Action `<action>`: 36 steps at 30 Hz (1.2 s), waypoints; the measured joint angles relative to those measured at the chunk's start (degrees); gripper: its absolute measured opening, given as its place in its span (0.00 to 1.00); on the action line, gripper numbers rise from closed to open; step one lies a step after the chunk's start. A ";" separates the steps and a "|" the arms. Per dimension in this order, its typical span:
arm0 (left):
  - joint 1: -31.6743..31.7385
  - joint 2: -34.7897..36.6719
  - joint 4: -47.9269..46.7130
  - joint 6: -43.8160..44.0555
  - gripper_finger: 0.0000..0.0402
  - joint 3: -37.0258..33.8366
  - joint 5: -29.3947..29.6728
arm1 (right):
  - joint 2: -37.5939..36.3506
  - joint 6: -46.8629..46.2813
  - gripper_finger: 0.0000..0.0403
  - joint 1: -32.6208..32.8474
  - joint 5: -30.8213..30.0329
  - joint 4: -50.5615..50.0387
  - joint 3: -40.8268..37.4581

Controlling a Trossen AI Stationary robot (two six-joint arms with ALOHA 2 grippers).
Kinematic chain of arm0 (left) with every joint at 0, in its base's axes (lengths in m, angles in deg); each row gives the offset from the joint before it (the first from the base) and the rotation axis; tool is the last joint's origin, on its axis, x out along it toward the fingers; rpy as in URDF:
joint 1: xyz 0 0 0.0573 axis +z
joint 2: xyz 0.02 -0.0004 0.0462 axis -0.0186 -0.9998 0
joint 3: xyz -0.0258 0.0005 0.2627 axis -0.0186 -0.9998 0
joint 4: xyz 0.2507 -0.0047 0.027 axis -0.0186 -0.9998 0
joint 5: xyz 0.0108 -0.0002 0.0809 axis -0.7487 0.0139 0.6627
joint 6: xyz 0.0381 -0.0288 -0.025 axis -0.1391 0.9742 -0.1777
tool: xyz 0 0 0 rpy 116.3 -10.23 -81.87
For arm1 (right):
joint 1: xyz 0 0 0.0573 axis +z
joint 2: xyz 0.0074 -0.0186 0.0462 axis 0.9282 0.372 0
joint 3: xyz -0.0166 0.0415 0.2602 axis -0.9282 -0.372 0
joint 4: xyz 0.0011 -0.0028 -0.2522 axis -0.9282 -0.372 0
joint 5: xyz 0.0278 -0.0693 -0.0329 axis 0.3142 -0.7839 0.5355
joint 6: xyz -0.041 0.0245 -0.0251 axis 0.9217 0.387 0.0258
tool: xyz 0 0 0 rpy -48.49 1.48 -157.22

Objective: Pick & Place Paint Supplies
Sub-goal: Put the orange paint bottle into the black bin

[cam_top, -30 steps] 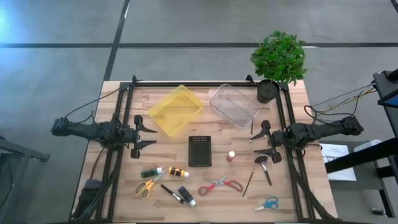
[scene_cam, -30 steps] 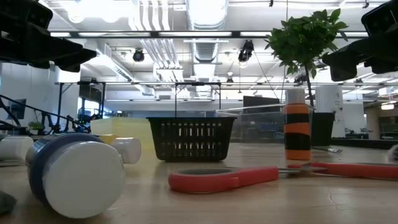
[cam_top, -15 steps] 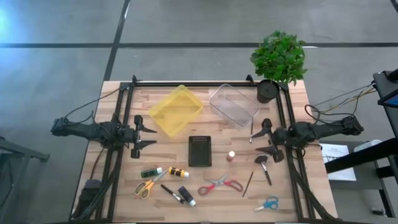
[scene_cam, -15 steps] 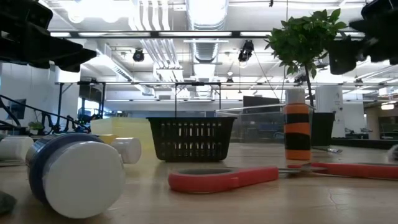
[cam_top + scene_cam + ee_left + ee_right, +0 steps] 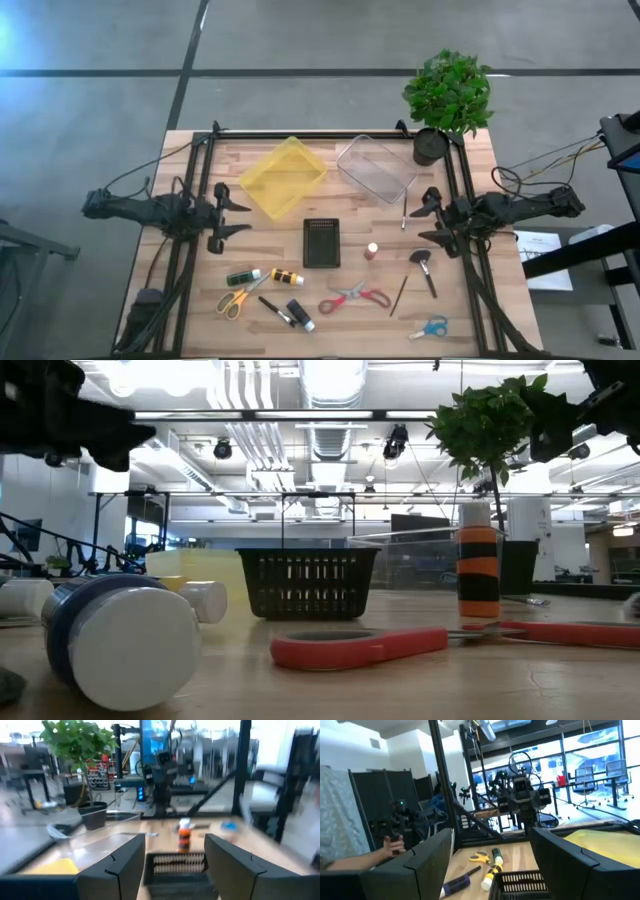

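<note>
Along the front half of the desk [image 5: 470, 150] the paint supplies lie scattered, and neither arm has taken hold of any of them. The right tool [image 5: 432, 222] hangs above the right side with its fingers wide apart and empty. The left tool [image 5: 226, 211] hangs above the left side, fingers also apart with nothing between them.

What the coming move turns on, I'd judge, is which arm sits nearer which piece. Just forward of the right tool lies the wide-bristled brush [image 5: 426, 270], bristle end toward the tool, its handle running away toward the front edge and slightly outward. A thin brush [image 5: 404, 212] lies just inboard of that tool, running roughly front to back. The white-topped bottle [image 5: 372, 251] stands between the right tool and the black basket [image 5: 321, 242]; from the left wrist view it shows upright beyond the basket.

On the left arm's side, forward and slightly inward of its tool, lie the green bottle [image 5: 242, 276] and the orange bottle [image 5: 287, 277], both on their sides, long axes across the desk. The yellow scissors [image 5: 234, 300] are nearer the front edge, with the red scissors [image 5: 354, 297] toward the middle and the blue scissors [image 5: 430, 328] at the front right.

The yellow bin [image 5: 283, 177] and clear bin [image 5: 375, 168] sit at the back, between the arms.
</note>
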 joint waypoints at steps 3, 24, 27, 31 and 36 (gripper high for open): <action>0.01 0.00 2.03 7.46 0.52 0.00 0.00 | 0.15 -2.69 0.66 0.00 0.08 1.37 0.00; 0.06 0.00 32.86 -17.21 0.52 -1.34 -7.10 | 6.55 3.73 0.66 -0.04 0.04 -0.02 9.70; 0.04 -1.09 33.34 -21.25 0.52 2.21 -11.29 | 14.11 5.63 0.66 -0.07 -0.13 -8.05 18.84; 0.05 -9.16 30.87 -25.07 0.52 8.78 -8.93 | 26.96 7.20 0.66 -0.07 -3.48 -25.24 33.26; 0.04 -28.45 23.00 -30.59 0.50 22.22 2.78 | 43.53 6.56 0.66 -0.13 -10.87 -43.84 48.19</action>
